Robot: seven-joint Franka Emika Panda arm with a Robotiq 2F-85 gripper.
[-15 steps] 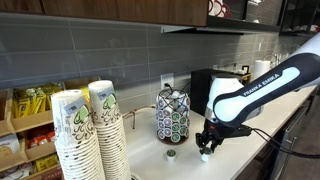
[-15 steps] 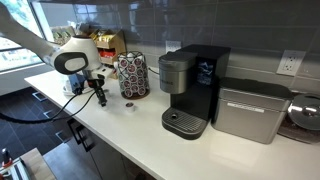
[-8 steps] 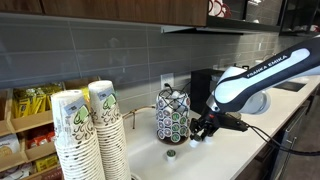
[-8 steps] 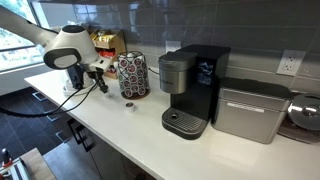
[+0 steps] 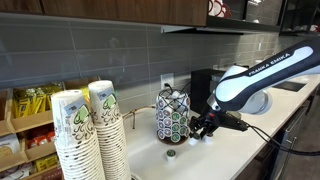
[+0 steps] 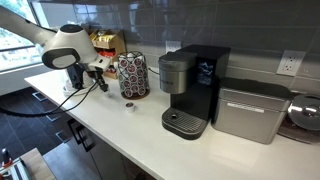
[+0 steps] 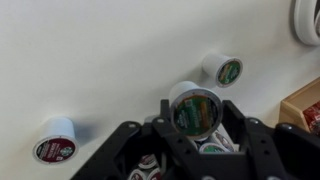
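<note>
My gripper (image 7: 195,125) is shut on a white coffee pod with a green foil lid (image 7: 193,108). Right beneath it in the wrist view are several pods in the wire pod carousel (image 7: 215,150). In both exterior views the gripper (image 5: 201,128) (image 6: 97,75) is turned sideways, lifted off the white counter, next to the carousel (image 5: 172,115) (image 6: 132,75). One loose pod (image 5: 170,154) (image 6: 128,106) lies on the counter in front of the carousel.
The wrist view shows two loose pods, red-lidded (image 7: 55,140) and green-lidded (image 7: 224,70). Stacks of paper cups (image 5: 85,130) stand close to the camera. A black coffee machine (image 6: 190,85), a steel box (image 6: 245,110) and a snack box (image 6: 107,45) are on the counter (image 6: 130,135).
Since a second ago the gripper has risen off the counter with the pod and turned sideways toward the carousel. It has barely moved in the last half second.
</note>
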